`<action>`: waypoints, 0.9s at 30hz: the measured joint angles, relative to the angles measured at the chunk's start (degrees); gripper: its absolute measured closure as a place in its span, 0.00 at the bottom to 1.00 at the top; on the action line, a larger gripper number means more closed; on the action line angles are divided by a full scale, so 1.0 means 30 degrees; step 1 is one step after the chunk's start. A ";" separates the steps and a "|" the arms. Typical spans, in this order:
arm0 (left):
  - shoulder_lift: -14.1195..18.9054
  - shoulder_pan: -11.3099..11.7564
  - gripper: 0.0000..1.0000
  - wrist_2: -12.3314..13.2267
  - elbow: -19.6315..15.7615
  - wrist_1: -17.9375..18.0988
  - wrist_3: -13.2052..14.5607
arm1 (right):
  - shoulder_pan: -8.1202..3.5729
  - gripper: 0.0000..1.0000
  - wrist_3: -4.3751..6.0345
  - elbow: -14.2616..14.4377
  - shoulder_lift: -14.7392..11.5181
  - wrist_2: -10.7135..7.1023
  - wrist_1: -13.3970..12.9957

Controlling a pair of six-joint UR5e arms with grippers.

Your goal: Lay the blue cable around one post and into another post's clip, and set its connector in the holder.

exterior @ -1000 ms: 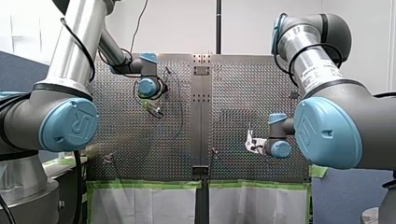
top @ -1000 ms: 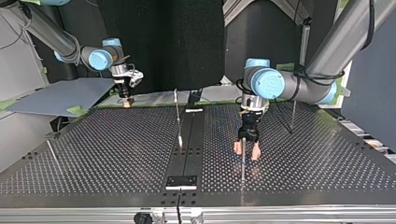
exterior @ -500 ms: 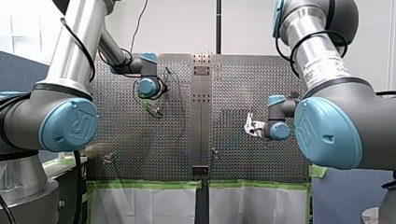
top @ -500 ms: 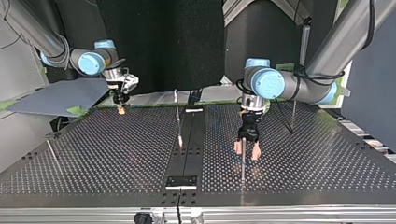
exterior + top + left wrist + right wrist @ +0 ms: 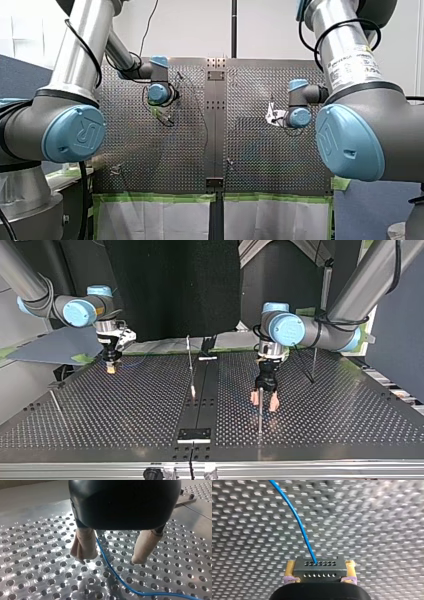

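Note:
My right gripper is shut on a black connector, held between its yellow pads. The blue cable leaves the connector's face and runs ahead over the perforated plate. In the top view this gripper hangs at the far left, high above the table. My left gripper stands open, its beige pads close to the plate. The blue cable lies on the plate between them, untouched. In the top view the left gripper hangs behind a thin upright post.
More thin posts stand at the top view's middle, right and left edge. A dark rail runs down the middle to a black holder plate near the front edge. A grey board lies beyond the table's left corner.
My right arm has carried the connector toward the top view's left, farther up the plate in the front view, trailing the cable. My left arm has not moved.

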 joint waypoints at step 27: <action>0.0000 0.0000 0.00 0.0000 0.0000 -0.0044 0.0150 | -0.0271 1.00 -0.2638 -0.0212 -0.4586 0.2266 0.4551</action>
